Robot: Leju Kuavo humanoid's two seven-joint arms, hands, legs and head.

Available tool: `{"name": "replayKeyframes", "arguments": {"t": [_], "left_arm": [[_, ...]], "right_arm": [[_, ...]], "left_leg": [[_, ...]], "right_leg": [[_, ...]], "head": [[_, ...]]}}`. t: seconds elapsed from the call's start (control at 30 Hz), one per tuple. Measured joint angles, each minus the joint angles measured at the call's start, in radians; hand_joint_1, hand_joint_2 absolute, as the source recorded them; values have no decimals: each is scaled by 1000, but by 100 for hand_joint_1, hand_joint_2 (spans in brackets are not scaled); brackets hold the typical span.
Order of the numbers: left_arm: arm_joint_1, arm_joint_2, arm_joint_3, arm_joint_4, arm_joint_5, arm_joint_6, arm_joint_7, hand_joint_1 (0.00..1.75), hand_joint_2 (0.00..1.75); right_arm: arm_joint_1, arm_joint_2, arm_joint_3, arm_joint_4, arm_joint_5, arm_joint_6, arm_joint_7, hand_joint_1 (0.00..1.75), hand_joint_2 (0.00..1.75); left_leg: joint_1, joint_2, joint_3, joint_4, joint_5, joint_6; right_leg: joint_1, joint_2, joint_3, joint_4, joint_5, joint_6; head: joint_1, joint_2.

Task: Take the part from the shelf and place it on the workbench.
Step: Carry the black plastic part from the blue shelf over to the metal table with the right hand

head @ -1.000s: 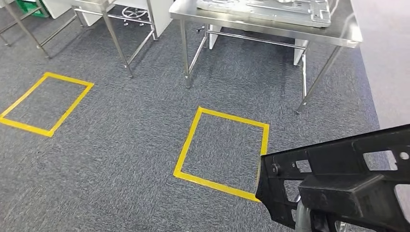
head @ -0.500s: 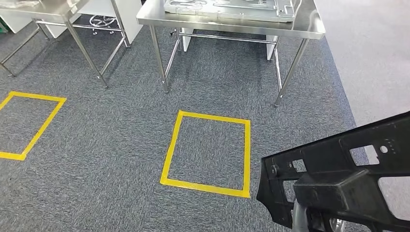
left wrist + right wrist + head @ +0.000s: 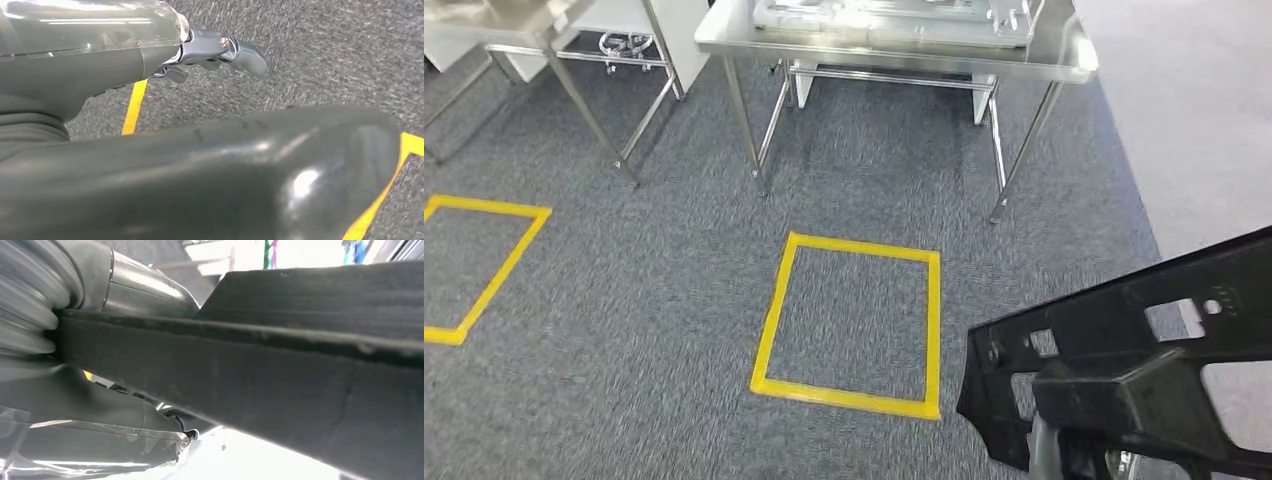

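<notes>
Part (image 3: 1124, 340) was gripped in right hand (image 3: 75, 405), left hand (image 3: 220, 50) hung empty with fingers apart; carry step, workbench (image 3: 1064, 55) approach judged next.

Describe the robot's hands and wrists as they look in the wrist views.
Left hand: glossy dark grey shell under a clear plastic film, blue-grey fingers with a bright metal pin at one joint. Right hand: pale grey ribbed cover at the wrist, smooth silver-grey cylindrical housing beside it, crinkled clear film over a dark grey shell. No cables or markings are discernible.
</notes>
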Motion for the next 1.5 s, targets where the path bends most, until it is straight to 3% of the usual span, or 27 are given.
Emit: {"name": "replayKeyframes", "arguments": {"t": [0.07, 0.1, 0.2, 0.23, 0.27, 0.3, 0.37, 0.43, 0.57, 0.73, 0.8, 0.83, 0.87, 0.9, 0.93, 0.97, 1.0, 1.13, 1.2, 1.27, 1.33, 1.37, 1.47, 1.5], "left_arm": [[0, 0, 0, 0, -2, 0, 2, 0, 0], [-1, 0, 0, 0, -3, 0, 3, 0, 0], [1, 1, 0, 0, -4, 0, 5, 0, 0], [3, 1, 0, 0, -4, 0, 5, 0, 0], [4, 1, 0, 0, -5, 1, 5, 0, 0], [5, 1, 0, 0, -6, 1, 5, 0, 0], [6, 4, 0, 0, -7, 1, 5, 0, 0], [6, 8, 1, 0, -8, 1, 4, 0, 0], [7, 10, 1, 0, -13, 0, 3, 0, 0], [6, 11, 1, 0, -14, 0, 2, 0, 0], [3, 12, 2, 0, -14, 0, 1, 0, 0], [3, 13, 2, 0, -14, 0, 0, 0, 0], [2, 13, 2, 0, -14, -2, 0, 0, 0], [2, 12, 2, 0, -14, -3, 0, 0, 0], [3, 12, 2, 0, -14, -5, -1, 0, 0], [3, 11, 2, 0, -14, -6, -1, 0, 0], [1, 12, 3, 0, -14, -7, 0, 0, 0], [-2, 12, 3, 0, -19, -13, 1, 0, 0], [-4, 12, 3, 0, -24, -16, 1, 0, 0], [-5, 13, 3, 0, -26, -18, 1, 0, 0], [-2, 14, 3, 0, -28, -20, 1, 0, 0], [0, 14, 3, 0, -31, -21, 1, 0, 0], [2, 20, 3, 0, -41, -27, 0, 0, 0], [1, 23, 3, 1, -44, -29, 0, 0, 0]], "right_arm": [[0, 0, 0, 2, -1, -4, 8, 175, 175], [-1, 0, 0, 2, -1, -6, 10, 175, 175], [-4, 0, 0, 7, -3, -12, 15, 175, 175], [-4, 0, 0, 10, -3, -13, 17, 175, 175], [-4, 0, 0, 12, -4, -14, 18, 175, 175], [-4, 0, 0, 14, -4, -14, 20, 175, 175], [-5, 0, 0, 19, -4, -15, 25, 175, 175], [-8, 0, 0, 24, -3, -16, 31, 175, 175], [-10, -1, 1, 30, -1, -19, 40, 175, 175], [-12, -2, 1, 30, 0, -19, 41, 175, 175], [-15, -2, 1, 32, 1, -21, 42, 175, 175], [-16, -3, 1, 36, 2, -24, 45, 175, 175], [-17, -5, 1, 40, 3, -28, 48, 175, 175], [-17, -6, 1, 44, 4, -31, 51, 175, 175], [-17, -7, 1, 49, 7, -34, 54, 175, 175], [-18, -8, 1, 51, 10, -35, 57, 175, 175], [-18, -9, 1, 53, 15, -38, 60, 175, 175], [-22, -13, 0, 58, 39, -64, 88, 175, 175], [-29, -13, -1, 58, 46, -74, 100, 175, 175], [-36, -13, -3, 58, 50, -80, 104, 175, 175], [-45, -13, -8, 59, 57, -93, 104, 175, 175], [-51, -13, -13, 59, 65, -102, 104, 175, 175], [-77, -13, -31, 58, 135, -155, 135, 175, 175], [-89, -13, -38, 58, 178, -179, 158, 175, 175]], "left_leg": [[2, -2, -9, 42, 3, -8], [4, -4, -35, 91, -2, -10], [4, -8, -160, 269, -68, -14], [4, -8, -192, 299, -87, -14], [4, -8, -210, 300, -86, -13], [4, -8, -213, 268, -59, -9], [-3, -9, -193, 153, 39, 5], [-12, -10, -178, 76, 86, 17], [-14, -13, -155, 45, 87, 36], [-11, -14, -142, 39, 87, 38], [-8, -14, -124, 28, 83, 43], [-6, -14, -109, 23, 74, 45], [-3, -15, -84, 19, 58, 43], [0, -16, -62, 18, 40, 38], [4, -16, -39, 18, 20, 31], [6, -18, -21, 18, 6, 24], [6, -17, -14, 16, -4, 16], [5, -15, 3, 37, -8, -11], [6, -15, -43, 123, -18, -14], [6, -16, -130, 249, -68, -15], [5, -16, -198, 315, -105, -12], [3, -16, -210, 303, -93, -7], [-14, -16, -189, 147, 37, 26], [-21, -17, -182, 108, 54, 37]], "right_leg": [[-2, 5, 19, -8, -8, -15], [-3, 7, 31, -12, -13, -22], [1, 12, 58, -16, -35, -37], [4, 16, 67, -16, -43, -39], [6, 21, 78, -16, -52, -40], [7, 24, 92, -16, -61, -39], [10, 28, 117, -15, -81, -36], [10, 32, 127, -15, -96, -27], [10, 32, 143, -6, -98, -3], [10, 31, 145, -4, -100, 0], [6, 28, 109, 60, -117, 7], [1, 26, 60, 123, -139, 14], [-6, 22, 15, 158, -140, 21], [-11, 19, -13, 149, -117, 27], [-16, 15, -31, 117, -75, 32], [-16, 10, -23, 59, -32, 31], [-14, 7, -17, 30, -9, 26], [-9, 9, 2, 14, -15, -10], [-9, 11, 24, 7, -26, -24], [-5, 12, 42, 4, -42, -34], [2, 17, 63, 3, -61, -39], [6, 19, 76, 3, -70, -40], [16, 22, 118, 1, -99, -40], [17, 24, 126, 0, -107, -36]], "head": [[-3, 0], [-4, 0], [-8, 0], [-8, 0], [-8, 0], [-8, 0], [-7, 0], [-6, 0], [-8, 0], [-9, 0], [-7, 0], [-6, 0], [-4, 0], [-4, 0], [-4, 0], [-4, 0], [-3, 0], [-5, 0], [-8, 0], [-12, 0], [-13, 0], [-13, 0], [-10, 0], [-9, 0]]}}
